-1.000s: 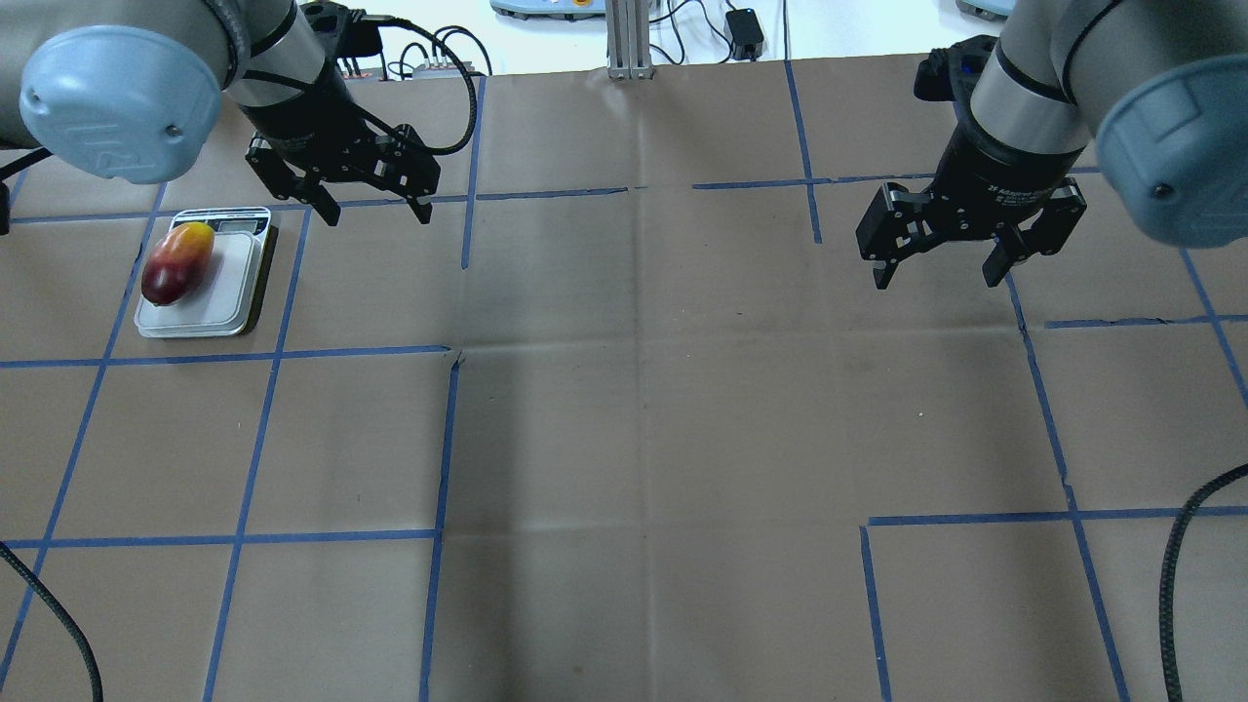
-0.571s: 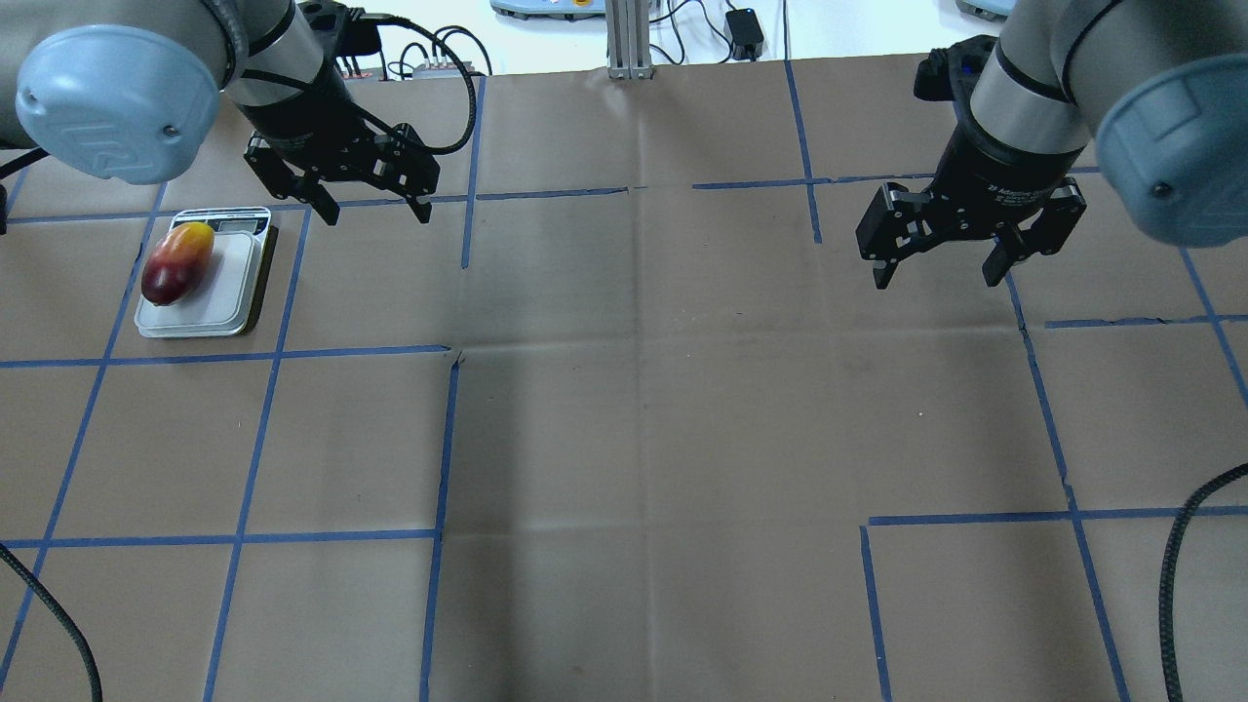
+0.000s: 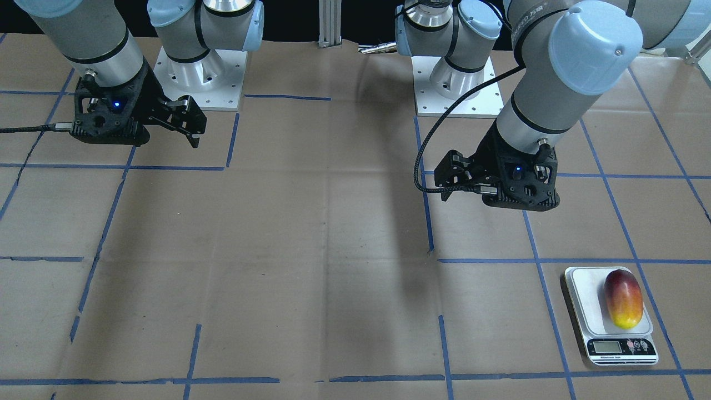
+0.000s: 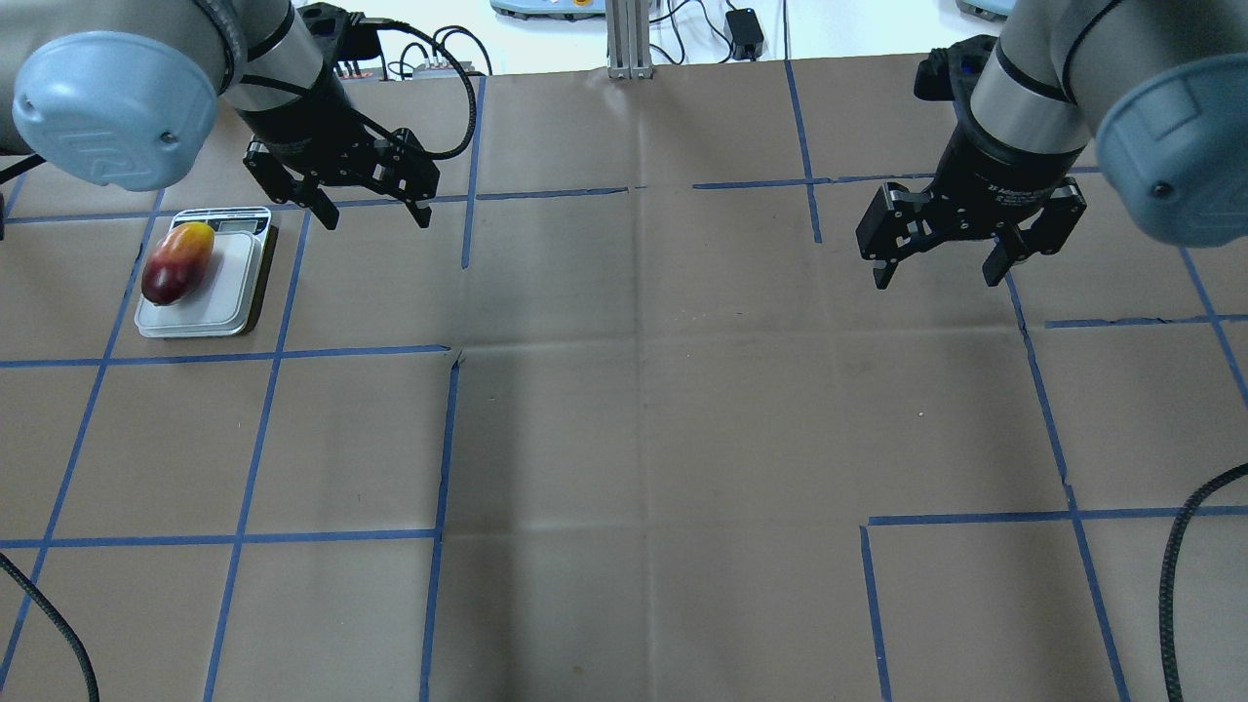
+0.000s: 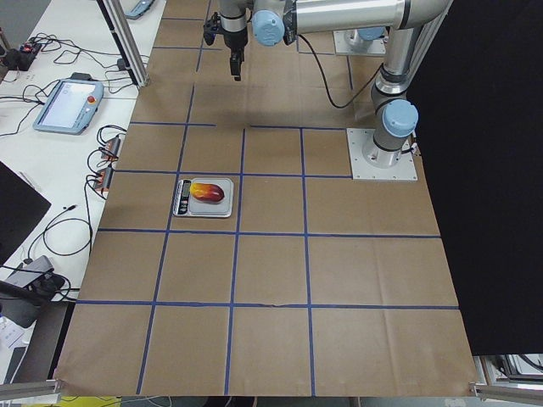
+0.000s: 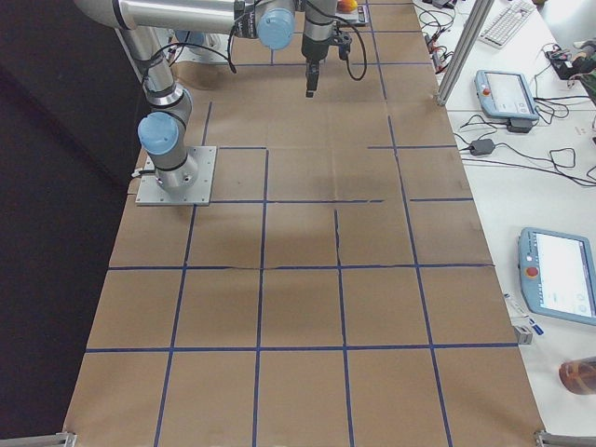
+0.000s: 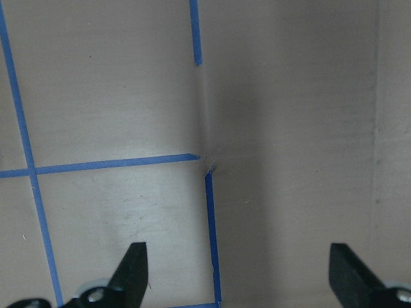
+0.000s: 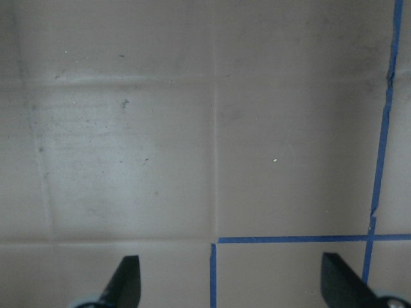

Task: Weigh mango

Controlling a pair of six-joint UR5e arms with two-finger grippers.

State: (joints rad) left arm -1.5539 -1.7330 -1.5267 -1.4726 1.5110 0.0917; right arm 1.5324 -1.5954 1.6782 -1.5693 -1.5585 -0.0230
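The mango (image 4: pixel 176 263), dark red fading to yellow, lies on the left side of the white scale's plate (image 4: pixel 226 292) at the table's far left. It also shows in the front-facing view (image 3: pixel 623 298) on the scale (image 3: pixel 584 291), and in the exterior left view (image 5: pixel 209 192). My left gripper (image 4: pixel 373 213) is open and empty, raised above the table to the right of the scale. My right gripper (image 4: pixel 938 272) is open and empty, raised over the right half of the table. Both wrist views show only bare paper between open fingertips.
Brown paper with blue tape lines (image 4: pixel 444 439) covers the table. A black cable (image 4: pixel 1175 575) runs at the right edge. Controllers and cables (image 4: pixel 741 29) lie beyond the far edge. The arm bases (image 3: pixel 194 72) stand at the robot's side.
My left arm has barely moved. The mango, the scale and my right gripper have not moved.
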